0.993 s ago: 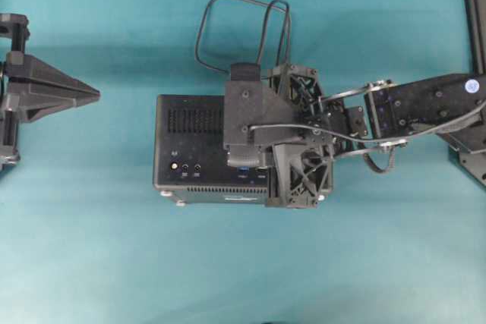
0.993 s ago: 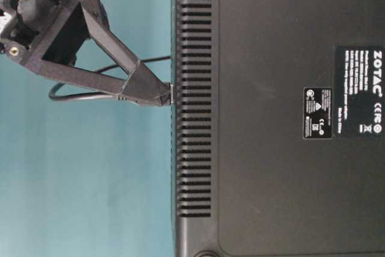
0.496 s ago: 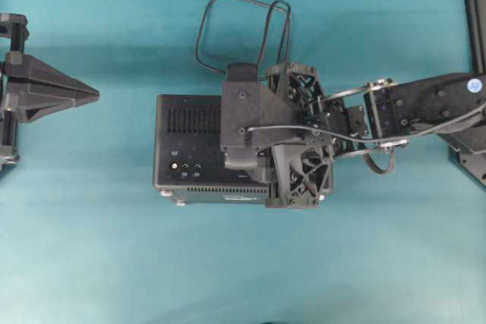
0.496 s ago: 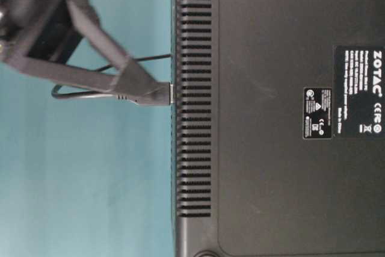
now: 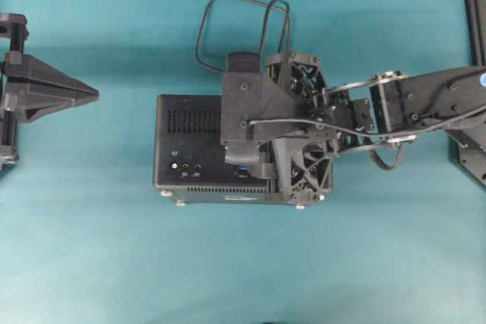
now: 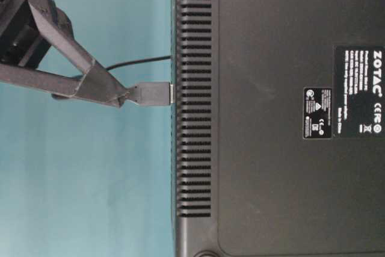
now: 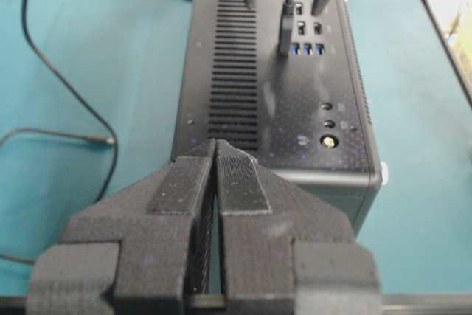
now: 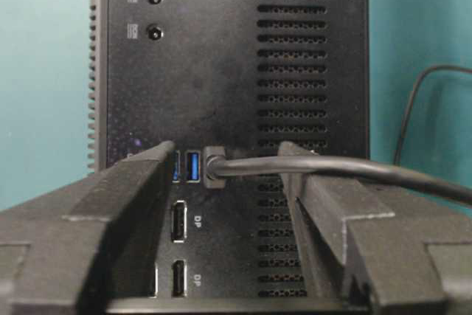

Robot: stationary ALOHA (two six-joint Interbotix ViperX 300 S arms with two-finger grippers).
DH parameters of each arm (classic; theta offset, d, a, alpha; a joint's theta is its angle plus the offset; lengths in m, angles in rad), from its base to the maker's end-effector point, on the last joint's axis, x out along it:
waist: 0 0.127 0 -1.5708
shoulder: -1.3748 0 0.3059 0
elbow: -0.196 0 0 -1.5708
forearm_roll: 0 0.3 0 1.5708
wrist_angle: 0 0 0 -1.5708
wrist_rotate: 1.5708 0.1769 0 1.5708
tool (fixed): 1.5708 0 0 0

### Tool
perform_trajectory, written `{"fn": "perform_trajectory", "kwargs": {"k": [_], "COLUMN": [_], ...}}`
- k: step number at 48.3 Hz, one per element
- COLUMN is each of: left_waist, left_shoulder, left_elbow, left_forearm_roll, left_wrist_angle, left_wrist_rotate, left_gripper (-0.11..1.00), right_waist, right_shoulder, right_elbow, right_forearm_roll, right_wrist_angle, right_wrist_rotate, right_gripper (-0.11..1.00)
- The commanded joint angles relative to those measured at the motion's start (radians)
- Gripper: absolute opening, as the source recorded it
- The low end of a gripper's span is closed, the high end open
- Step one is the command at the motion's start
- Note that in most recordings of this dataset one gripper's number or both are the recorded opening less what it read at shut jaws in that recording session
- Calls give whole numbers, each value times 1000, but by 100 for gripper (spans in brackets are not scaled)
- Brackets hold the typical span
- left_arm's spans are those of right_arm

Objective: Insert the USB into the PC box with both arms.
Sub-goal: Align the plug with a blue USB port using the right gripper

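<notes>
You see the PC box [image 5: 190,149] lying on the teal table [image 5: 114,248] with its port face up. Over it hangs the right gripper [image 8: 225,175], its fingers spread on both sides of the plug without touching it. The left gripper [image 7: 215,154] waits apart, fingers pressed together. The USB [image 8: 214,167] plug sits in a port beside the blue ones, and its cable loops behind the box.

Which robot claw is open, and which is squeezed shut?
The right gripper is open, its fingers standing apart either side of the USB. The left gripper is squeezed shut, away from the PC box.
</notes>
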Motion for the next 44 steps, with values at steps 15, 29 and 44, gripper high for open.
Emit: {"fn": "perform_trajectory", "kwargs": {"k": [15, 29, 44], "left_waist": [2, 2, 2], "left_shoulder": [2, -3, -3], "left_elbow": [-14, -11, -12], "left_forearm_roll": [2, 2, 2], "left_wrist_angle": [-9, -9, -9], "left_wrist_rotate": [-2, -2, -2], "left_gripper": [0, 0, 0], "right_waist": [3, 3, 6], "right_shoulder": [-40, -46, -51], "right_elbow": [-9, 9, 43], "right_forearm_roll": [5, 31, 25], "right_wrist_angle": [-21, -28, -87], "right_wrist_rotate": [15, 35, 87], "right_gripper": [23, 9, 9]}}
